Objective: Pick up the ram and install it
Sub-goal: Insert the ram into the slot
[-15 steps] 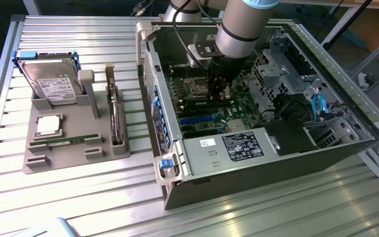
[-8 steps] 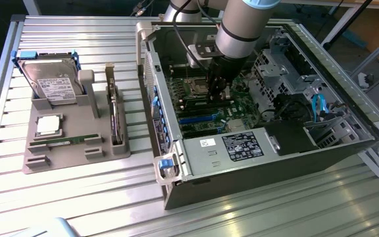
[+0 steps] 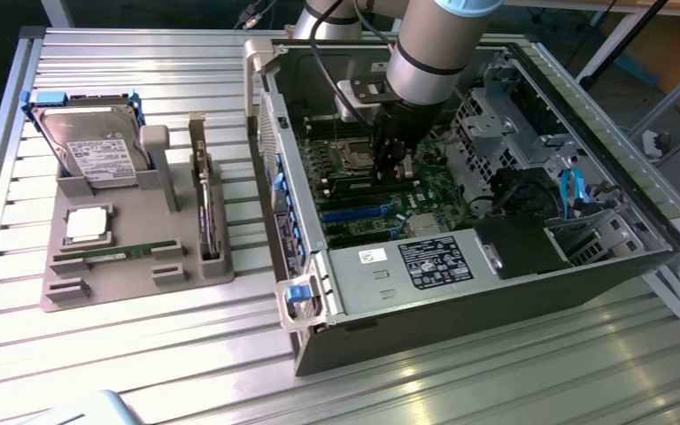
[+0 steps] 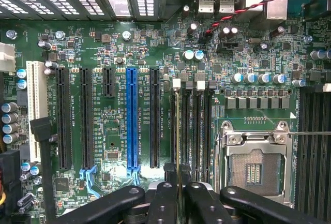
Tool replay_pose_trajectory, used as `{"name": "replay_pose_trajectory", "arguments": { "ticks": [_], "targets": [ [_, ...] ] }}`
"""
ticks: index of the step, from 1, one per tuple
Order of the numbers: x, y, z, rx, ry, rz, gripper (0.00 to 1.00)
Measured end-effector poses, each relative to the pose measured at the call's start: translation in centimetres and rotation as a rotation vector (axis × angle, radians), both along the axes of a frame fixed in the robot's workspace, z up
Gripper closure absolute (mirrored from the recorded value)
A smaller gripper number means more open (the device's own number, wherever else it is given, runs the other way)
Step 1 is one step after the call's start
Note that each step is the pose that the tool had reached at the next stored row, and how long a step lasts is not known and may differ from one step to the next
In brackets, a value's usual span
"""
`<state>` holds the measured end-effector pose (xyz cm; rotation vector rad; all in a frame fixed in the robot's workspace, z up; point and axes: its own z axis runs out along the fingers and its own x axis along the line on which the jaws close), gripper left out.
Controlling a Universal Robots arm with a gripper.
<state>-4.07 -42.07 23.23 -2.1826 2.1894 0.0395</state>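
Observation:
My gripper (image 3: 390, 173) is inside the open computer case (image 3: 470, 283), low over the motherboard (image 4: 119, 43) beside the processor socket (image 4: 253, 169). In the wrist view its black fingers (image 4: 164, 195) are shut on a thin ram stick (image 4: 178, 131) seen edge-on. The stick runs along the first of the black memory slots (image 4: 199, 131), with other slots between it and the socket. Whether it is fully seated I cannot tell. A second green ram stick (image 3: 116, 254) stands on its long edge in the grey holder (image 3: 139, 283) on the exterior view's left.
The holder also carries a hard drive (image 3: 89, 146), a silver processor chip (image 3: 88, 224) and an upright dark expansion card (image 3: 204, 204). Inside the case are a blue expansion slot (image 4: 132, 120), drive cages (image 3: 494, 115), cables (image 3: 570, 190) and the power supply (image 3: 435, 261).

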Motion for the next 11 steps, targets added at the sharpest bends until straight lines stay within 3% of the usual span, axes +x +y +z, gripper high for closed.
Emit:
{"name": "replay_pose_trajectory", "arguments": {
  "ticks": [9,11],
  "targets": [
    [0.00,0.00,-0.23,0.0006,-0.0003,0.000,0.87],
    [0.00,0.00,-0.22,0.0005,-0.0001,0.000,0.80]
  ]
}}
